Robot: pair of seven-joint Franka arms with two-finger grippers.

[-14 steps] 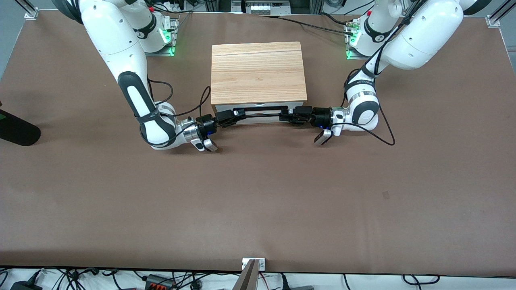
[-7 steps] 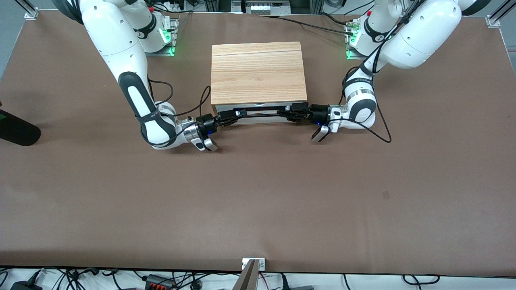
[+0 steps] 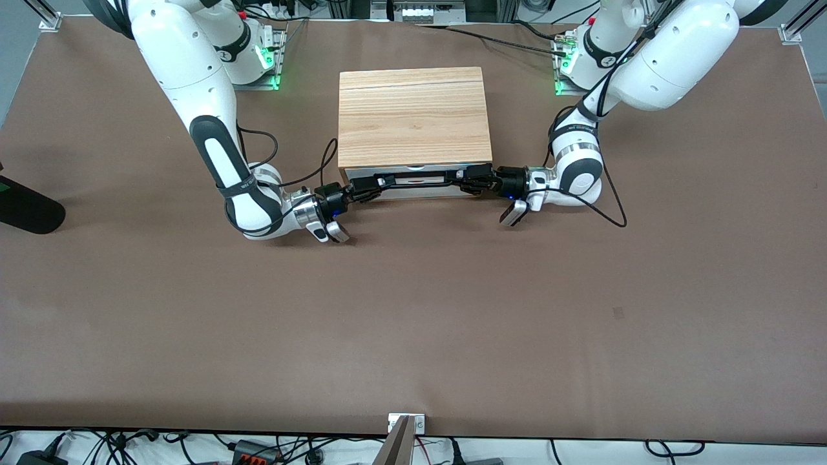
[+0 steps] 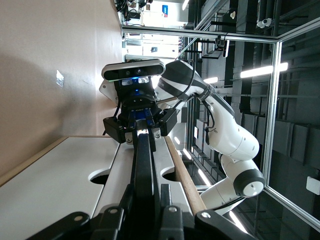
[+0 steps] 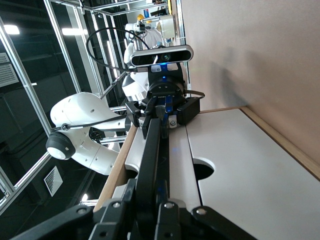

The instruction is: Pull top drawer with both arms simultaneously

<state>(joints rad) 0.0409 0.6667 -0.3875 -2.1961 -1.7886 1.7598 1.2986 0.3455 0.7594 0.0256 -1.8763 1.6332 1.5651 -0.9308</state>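
The top drawer [image 3: 426, 179] is a white front under the edge of the light-wood cabinet [image 3: 413, 116], level with the cabinet's face. Its black bar handle [image 3: 420, 185] runs across it. My left gripper [image 3: 470, 180] is shut on the handle's end toward the left arm. My right gripper [image 3: 376, 186] is shut on the end toward the right arm. In the left wrist view the left gripper [image 4: 147, 197] clamps the bar [image 4: 144, 160], with the right gripper [image 4: 142, 125] farther along it. The right wrist view shows the right gripper [image 5: 146, 192] pinching the bar [image 5: 151, 150], the left gripper [image 5: 160, 112] at its other end.
A lower white drawer front [image 4: 50, 185] with its own half-round notch sits below the top drawer. A black object [image 3: 26, 206] lies at the right arm's end of the table. Cables [image 3: 323, 161] loop beside the cabinet. Brown tabletop [image 3: 413, 310] spreads in front of the drawers.
Both grippers have shut onto the handle. The left arm's wrist has drawn in a little toward the cabinet. The drawer has not moved.
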